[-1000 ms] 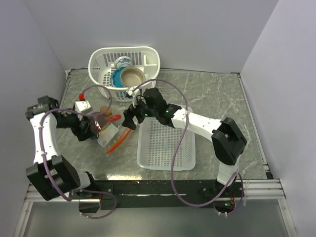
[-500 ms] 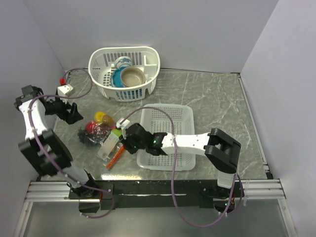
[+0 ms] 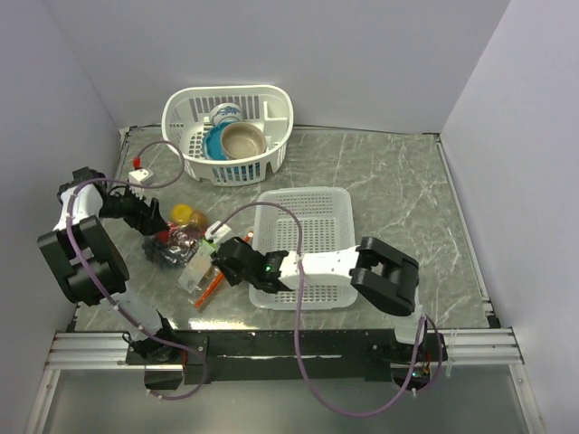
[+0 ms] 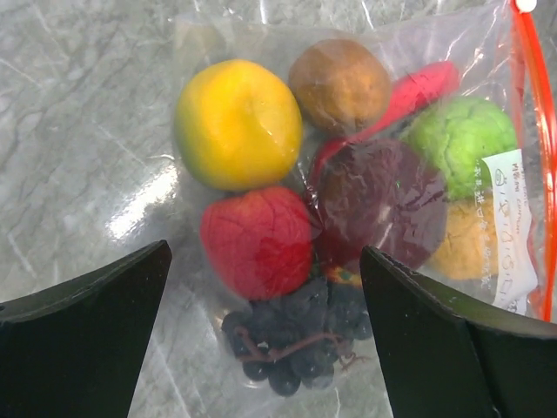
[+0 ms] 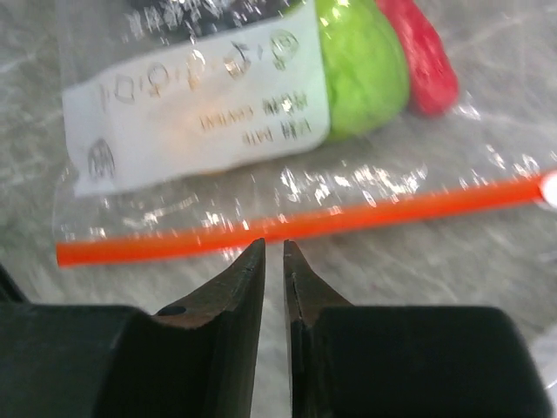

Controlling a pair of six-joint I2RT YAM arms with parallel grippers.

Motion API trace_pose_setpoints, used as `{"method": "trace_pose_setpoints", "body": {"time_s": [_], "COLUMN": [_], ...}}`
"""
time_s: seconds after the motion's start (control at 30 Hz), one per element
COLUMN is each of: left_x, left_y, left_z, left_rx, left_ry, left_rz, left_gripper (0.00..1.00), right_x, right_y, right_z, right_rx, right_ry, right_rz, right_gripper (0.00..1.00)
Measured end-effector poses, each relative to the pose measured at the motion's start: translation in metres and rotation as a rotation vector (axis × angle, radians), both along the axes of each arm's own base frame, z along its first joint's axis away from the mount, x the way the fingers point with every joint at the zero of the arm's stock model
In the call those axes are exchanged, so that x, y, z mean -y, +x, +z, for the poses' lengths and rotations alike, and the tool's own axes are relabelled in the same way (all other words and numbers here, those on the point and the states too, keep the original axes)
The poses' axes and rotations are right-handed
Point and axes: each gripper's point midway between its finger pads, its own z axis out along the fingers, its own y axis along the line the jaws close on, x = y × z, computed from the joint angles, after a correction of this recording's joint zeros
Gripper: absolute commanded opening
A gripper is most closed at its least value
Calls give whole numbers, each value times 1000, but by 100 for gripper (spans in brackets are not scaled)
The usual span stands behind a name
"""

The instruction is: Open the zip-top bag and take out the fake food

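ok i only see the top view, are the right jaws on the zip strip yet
observer: not quite, the right gripper has its jaws nearly together, tips just short of the orange zip strip; can't tell if they pinch clear film
operator: does the strip look parted anywhere
observer: no, it's one unbroken line ending at a white tab
operator: and the left side
observer: the left gripper has its jaws wide open over the zip-top bag, red apple and grapes showing between them

clear zip-top bag [image 4: 218,43] with orange-red strip [image 5: 296,222]; fake food [image 4: 239,122] yellow, red, green, dark purple; grey marbled table [image 4: 78,131].
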Motion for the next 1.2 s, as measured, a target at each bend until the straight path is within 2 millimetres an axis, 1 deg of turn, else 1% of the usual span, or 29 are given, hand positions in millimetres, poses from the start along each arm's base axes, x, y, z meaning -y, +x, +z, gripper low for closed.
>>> {"method": "trace_pose_setpoints", "body": {"time_s": [0.03,0.13,0.17,0.23,0.27,0.33,0.4,0.43,0.47,0.53,0.57,0.63,0.7,0.73,0.8,0.9,1.03,1.1,1.2], "left_x": [1,4,5,8,10,14,16,17,17,17,17,16,14,13,12,10,0,-7,-20], "left_y": [0,0,-1,-2,-3,-3,-1,0,1,2,3,4,5,5,5,7,7,0,-13], "left_z": [-2,-9,-11,-16,-19,-24,-26,-26,-26,-26,-25,-24,-24,-24,-25,-27,-35,-46,-63], "left_rx": [-2,-8,-11,-19,-24,-33,-27,-22,-20,-17,-14,-10,-7,-6,-5,3,17,-10,-69], "left_ry": [1,7,9,22,32,57,78,90,94,93,94,97,109,113,121,133,178,201,210], "left_rz": [-2,-3,-3,-6,-10,-24,-32,-37,-38,-36,-35,-34,-36,-37,-35,-34,-18,-5,25], "left_gripper": [97,81,70,62,56,49,38,33,24,16,8,1,1,1,1,1,1,1,1], "right_x": [-4,-12,-14,-17,-19,-19,-18,-16,-12,0,7,16,22,24,27,26,7,-2,-12], "right_y": [1,5,6,7,8,9,10,10,10,9,9,8,9,10,11,14,14,11,4], "right_z": [-2,-6,-8,-11,-12,-12,-11,-11,-9,-3,1,9,21,28,37,48,66,73,74], "right_rx": [1,3,3,3,4,7,12,16,21,34,40,50,66,76,90,100,61,-1,-91], "right_ry": [3,2,1,-7,-10,-14,-17,-16,-16,-20,-23,-28,-27,-24,-20,-36,34,102,162], "right_rz": [0,-1,0,1,1,2,-3,-8,-12,-21,-28,-35,-44,-48,-59,-73,-111,-131,-101], "right_gripper": [30,34,35,41,41,41,41,40,40,40,40,40,45,57,100,100,100,100,100]}}
